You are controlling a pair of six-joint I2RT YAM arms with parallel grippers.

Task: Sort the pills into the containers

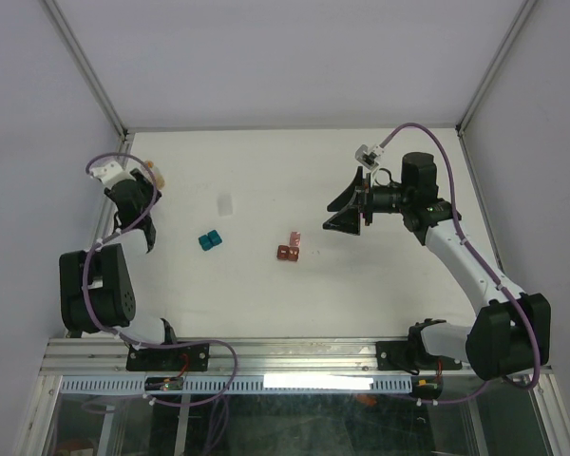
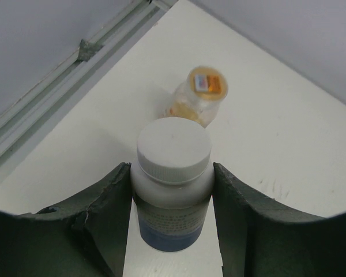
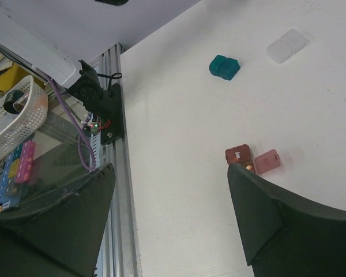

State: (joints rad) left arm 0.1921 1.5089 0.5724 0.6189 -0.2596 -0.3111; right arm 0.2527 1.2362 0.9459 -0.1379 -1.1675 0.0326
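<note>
containers lie near the middle of the white desk [image 1: 380,285], well apart from each other. the teal container [image 1: 209,240] is more to the left. the dark red container [image 1: 287,253] is more to the right, with a paler pink part [image 1: 294,237] touching its far side; i cannot tell if this is its lid. a small clear box [image 1: 226,204] lies a little beyond the teal one.

the right gripper [image 1: 343,215] hangs above the desk, to the right of the dark red container and apart from it. its jaws stand wide and hold nothing.

at the far left side of the desk the left gripper [image 2: 170,173] has its jaws partly closed around a white bottle [image 2: 174,151] with a screw cap, one finger against each side of it. just behind the bottle stands a small amber vial [image 2: 200,98]. whether the bottle rests on the desk or is lifted, i cannot tell.
</note>
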